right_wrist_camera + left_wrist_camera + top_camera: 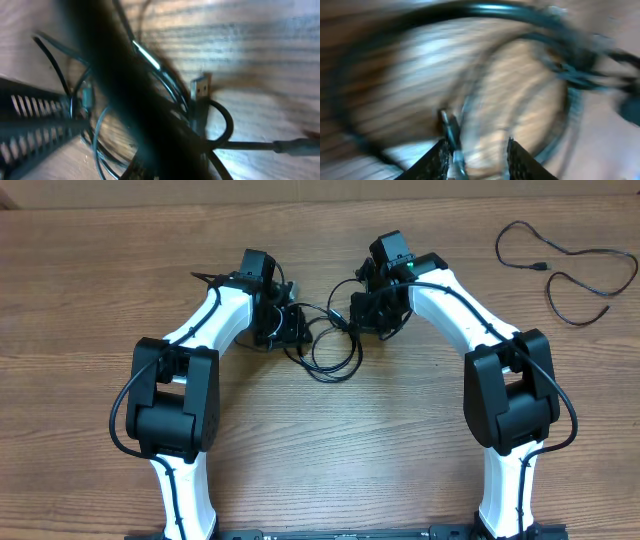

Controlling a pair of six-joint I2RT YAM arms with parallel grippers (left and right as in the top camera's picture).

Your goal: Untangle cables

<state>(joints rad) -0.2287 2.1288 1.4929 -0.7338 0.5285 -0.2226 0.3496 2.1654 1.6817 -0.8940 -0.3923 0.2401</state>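
1. Table [330, 455] – wood, brown with visible grain, smooth, mostly matt with a faint sheen.
2. Cables [338, 322] – thin black cords with a smooth, rubbery-looking sheath, slightly glossy where light hits.
3. Plug [201, 91] – bare silver metal tip, shiny.
4. Left arm [205, 320] and right arm [450, 300] – white shells of smooth, glossy plastic; black joint housings look matt.
5. Left gripper [477, 150] – fingers [436, 162] black and matt; finer texture too blurred to tell.
6. Loose cable [565, 265] – black, smooth, low gloss.
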